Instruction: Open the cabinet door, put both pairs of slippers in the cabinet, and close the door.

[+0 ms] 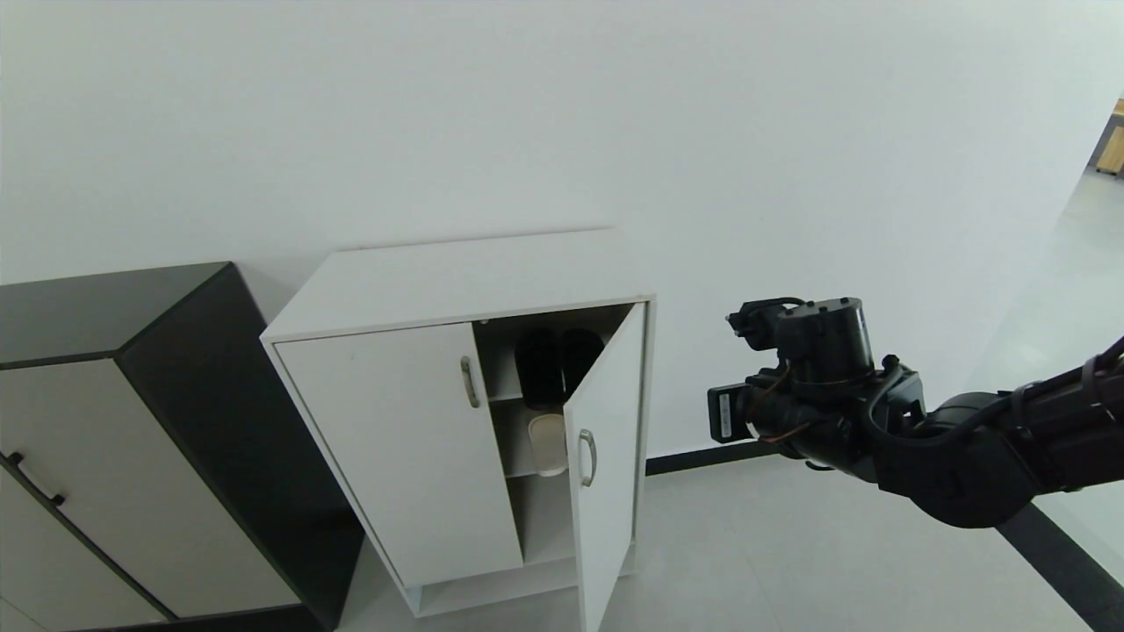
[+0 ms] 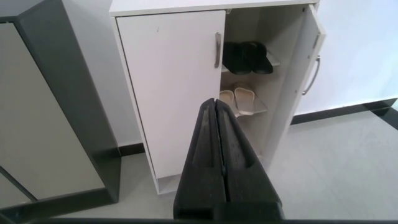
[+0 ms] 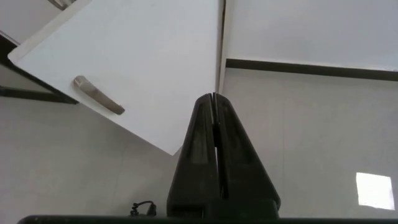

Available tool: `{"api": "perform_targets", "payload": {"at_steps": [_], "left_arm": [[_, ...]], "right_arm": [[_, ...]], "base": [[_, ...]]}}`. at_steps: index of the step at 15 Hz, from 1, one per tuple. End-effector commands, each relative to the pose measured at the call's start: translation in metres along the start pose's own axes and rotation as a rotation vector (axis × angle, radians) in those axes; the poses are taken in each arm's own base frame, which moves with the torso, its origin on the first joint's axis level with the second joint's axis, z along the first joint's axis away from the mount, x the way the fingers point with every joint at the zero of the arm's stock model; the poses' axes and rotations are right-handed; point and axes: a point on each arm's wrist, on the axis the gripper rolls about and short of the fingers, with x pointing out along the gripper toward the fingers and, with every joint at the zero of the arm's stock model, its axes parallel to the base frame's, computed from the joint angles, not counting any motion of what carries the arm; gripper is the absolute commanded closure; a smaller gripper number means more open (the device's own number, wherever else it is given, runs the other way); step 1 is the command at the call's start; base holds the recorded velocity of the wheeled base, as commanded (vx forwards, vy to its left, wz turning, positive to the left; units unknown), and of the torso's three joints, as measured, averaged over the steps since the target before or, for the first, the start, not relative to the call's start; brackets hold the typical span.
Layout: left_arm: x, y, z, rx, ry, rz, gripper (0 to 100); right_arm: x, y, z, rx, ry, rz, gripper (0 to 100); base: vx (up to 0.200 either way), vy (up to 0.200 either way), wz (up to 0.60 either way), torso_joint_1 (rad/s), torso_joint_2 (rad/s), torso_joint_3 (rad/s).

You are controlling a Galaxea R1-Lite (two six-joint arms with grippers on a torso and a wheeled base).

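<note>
**Both pairs shelved, right door ajar, both grippers closed and empty**

The black slippers (image 1: 558, 364) (image 2: 249, 57) sit side by side on the upper shelf of the white cabinet (image 1: 457, 281) (image 2: 186, 5). The cream slippers (image 1: 548, 443) (image 2: 241, 101) lie on the shelf below them. Both pairs lie flat in the right-hand compartment, the black pair matte and dark, the cream pair pale with open toes.

The cabinet's right door (image 1: 606, 491) (image 3: 143, 68) stands swung out partway, while the left door (image 1: 404, 448) (image 2: 174, 87) is shut. Each carries a curved metal handle; the right door's handle (image 1: 587, 457) (image 3: 98, 95) is on its outer face.

The left gripper (image 2: 216, 101) has its fingers pressed together, holding nothing. The cabinet opening and the cream pair lie ahead of its fingertips.

The right gripper (image 3: 215, 96) is likewise closed and empty. The outer face of the open door lies ahead of its fingers, apart from them. The right arm (image 1: 966, 456) is raised and bent at the wrist, well to the side of that door.

A black-sided cabinet (image 1: 176, 369) (image 2: 81, 93) with pale doors stands just beside the white one. A dark baseboard (image 1: 702, 456) (image 3: 311, 67) runs along the white wall above the grey floor.
</note>
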Motion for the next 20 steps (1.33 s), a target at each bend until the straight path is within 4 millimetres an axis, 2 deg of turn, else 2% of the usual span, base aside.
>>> {"api": "perform_targets", "payload": {"at_steps": [1,7,13,20], "left_arm": [[0.0,0.0,0.0,0.001,0.0,0.0,100],[0.0,0.0,0.0,0.001,0.0,0.0,100],[0.0,0.0,0.0,0.001,0.0,0.0,100],[0.0,0.0,0.0,0.001,0.0,0.0,100]], "right_arm": [[-0.001,0.002,-0.004,-0.004,0.004,0.005,100],[-0.005,0.007,-0.008,-0.02,-0.033,0.03,100],[-0.006,0.012,-0.014,-0.042,-0.019,0.043,100],[-0.007,0.006,-0.022,-0.063,-0.009,0.036,100]], "base": [[0.0,0.0,0.0,0.0,0.0,0.0],[0.0,0.0,0.0,0.0,0.0,0.0],[0.0,0.0,0.6,0.002,0.0,0.004],[0.0,0.0,0.0,0.0,0.0,0.0]]}}
